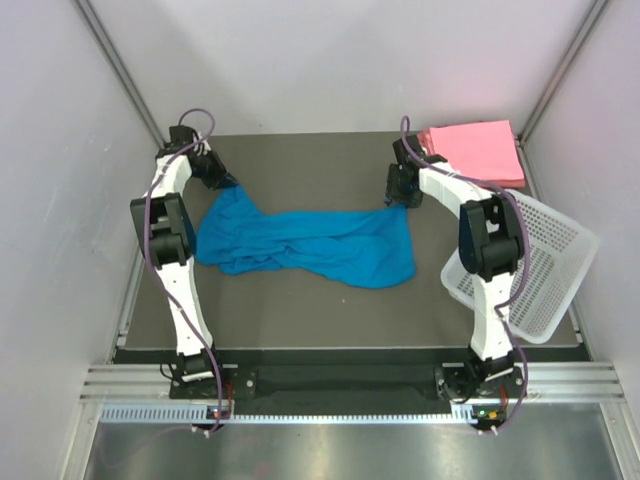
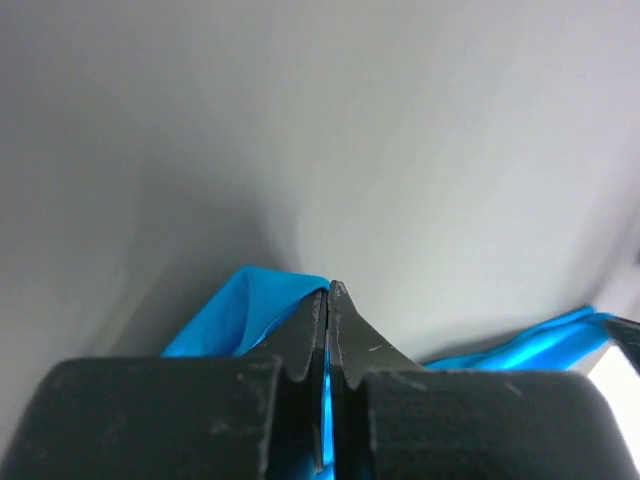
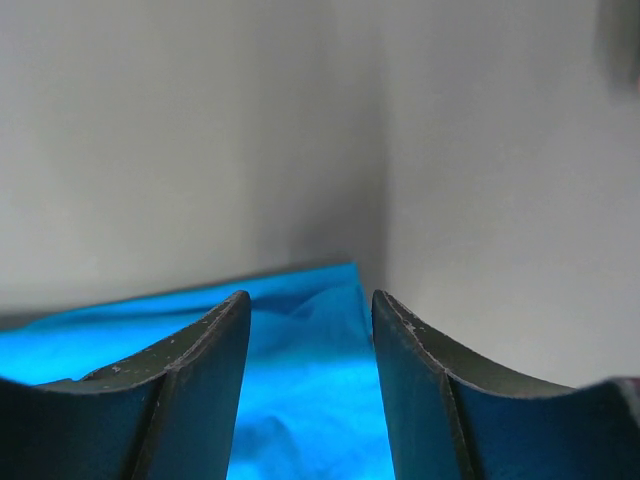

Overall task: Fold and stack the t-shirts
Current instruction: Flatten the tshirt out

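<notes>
The bright blue t-shirt (image 1: 310,245) lies crumpled and stretched across the middle of the dark mat. My left gripper (image 1: 222,183) is at its far left corner and is shut on a fold of it. The left wrist view shows blue cloth (image 2: 235,310) pinched between the closed jaws (image 2: 328,292). My right gripper (image 1: 400,196) is at the shirt's far right corner. Its jaws (image 3: 310,300) stand apart over the blue cloth (image 3: 300,400), not closed on it. Folded pink t-shirts (image 1: 476,150) lie stacked at the far right corner.
A white perforated basket (image 1: 545,265) lies tipped at the right edge of the mat, beside the right arm. Grey walls close in the back and both sides. A metal rail (image 1: 340,385) runs along the near edge.
</notes>
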Robot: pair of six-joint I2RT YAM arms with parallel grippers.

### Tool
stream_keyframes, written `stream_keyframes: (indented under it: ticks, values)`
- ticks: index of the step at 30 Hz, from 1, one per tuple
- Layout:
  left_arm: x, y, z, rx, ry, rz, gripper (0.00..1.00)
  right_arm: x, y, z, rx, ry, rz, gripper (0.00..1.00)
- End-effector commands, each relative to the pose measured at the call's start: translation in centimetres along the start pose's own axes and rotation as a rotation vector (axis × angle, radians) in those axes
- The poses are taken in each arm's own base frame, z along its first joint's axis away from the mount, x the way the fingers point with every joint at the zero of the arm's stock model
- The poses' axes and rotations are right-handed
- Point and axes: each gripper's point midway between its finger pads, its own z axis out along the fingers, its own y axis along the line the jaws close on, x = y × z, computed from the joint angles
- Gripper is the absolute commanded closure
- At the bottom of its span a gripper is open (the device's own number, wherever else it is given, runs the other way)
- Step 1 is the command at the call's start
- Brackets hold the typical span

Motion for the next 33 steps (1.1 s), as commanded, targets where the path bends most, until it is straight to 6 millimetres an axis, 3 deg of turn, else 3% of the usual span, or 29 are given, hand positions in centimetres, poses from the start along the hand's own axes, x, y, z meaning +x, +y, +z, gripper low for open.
stream_keyframes:
  ticks: [1, 7, 11, 14, 17, 18, 20, 23, 24, 25, 26, 28, 29, 31, 32, 33]
  values:
    - [-3.4, -3.8, -1.4, 0.131, -0.089, 0.032, 1.0, -2.6, -0.2, -0.3, -0.009, -0.051, 0.023, 0.48]
    - [-5.9, -7.2, -3.3, 0.268, -0.168, 0.057, 1.0, -1.9, -0.1, 1.6, -0.005, -0.03, 0.03, 0.48]
    - [-6.7, -7.7, -4.2, 0.263, -0.207, 0.061, 1.0, -1.9, 0.2, 2.9, -0.017, -0.026, 0.033, 0.51]
    - [-7.1, -7.9, -4.9, 0.269, -0.218, 0.057, 1.0, -2.1, 0.5, 3.7, -0.019, -0.03, 0.038, 0.6]
    - [-7.6, -8.2, -5.9, 0.28, -0.235, 0.057, 1.0, -3.4, 0.8, 3.4, -0.029, -0.057, 0.044, 0.85]
    - [-7.8, -8.3, -6.3, 0.282, -0.244, 0.055, 1.0, -4.7, 0.9, 2.6, -0.037, -0.089, 0.048, 1.0]
    - [-8.5, -9.0, -7.5, 0.294, -0.269, 0.05, 1.0, -6.5, 1.0, 1.2, -0.051, -0.134, 0.053, 1.0]
    - [-10.2, -10.8, -10.7, 0.323, -0.332, 0.046, 1.0, -11.3, 1.4, -4.1, -0.087, -0.277, 0.066, 1.0]
    - [-10.8, -11.6, -11.9, 0.336, -0.359, 0.051, 1.0, -13.8, 1.5, -7.6, -0.115, -0.36, 0.075, 1.0]
    - [-11.2, -12.7, -13.5, 0.354, -0.385, 0.062, 1.0, -15.3, 1.7, -9.6, -0.132, -0.419, 0.08, 1.0]
    - [-11.5, -13.4, -14.5, 0.368, -0.4, 0.054, 1.0, -17.1, 1.9, -13.5, -0.163, -0.502, 0.087, 1.0]
    - [-12.0, -15.3, -17.1, 0.406, -0.44, 0.072, 1.0, -18.9, 2.2, -17.7, -0.203, -0.598, 0.089, 1.0]
    - [-12.0, -16.6, -19.2, 0.429, -0.467, 0.077, 1.0, -20.2, 2.5, -21.9, -0.247, -0.687, 0.099, 1.0]
    - [-12.0, -18.4, -22.9, 0.456, -0.52, 0.092, 1.0, -20.5, 2.7, -25.1, -0.296, -0.748, 0.108, 1.0]
    - [-12.0, -18.6, -24.0, 0.459, -0.539, 0.096, 1.0, -21.2, 2.6, -29.3, -0.342, -0.84, 0.119, 1.0]
    - [-11.8, -19.1, -25.3, 0.468, -0.555, 0.101, 1.0, -20.5, 2.4, -29.6, -0.351, -0.843, 0.13, 1.0]
